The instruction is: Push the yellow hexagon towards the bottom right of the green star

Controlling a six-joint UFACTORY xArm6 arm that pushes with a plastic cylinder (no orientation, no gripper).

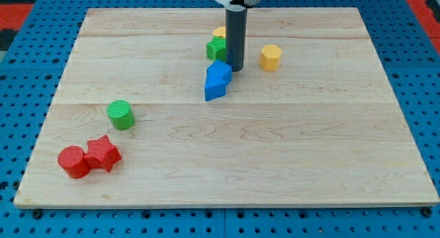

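Observation:
The yellow hexagon (270, 57) sits on the wooden board (309, 148) in the upper middle, to the right of my rod. The green star (215, 49) lies to the left of the rod, partly hidden by it. My tip (236, 69) rests on the board between the two, close against the star's right side and about 40 pixels left of the hexagon. A blue block (218, 80) lies just below and left of the tip.
Another yellow block (218, 33) peeks out above the green star, mostly hidden. A green cylinder (121, 115) stands at the left. A red cylinder (73, 161) and a red star (103, 153) touch each other at the bottom left.

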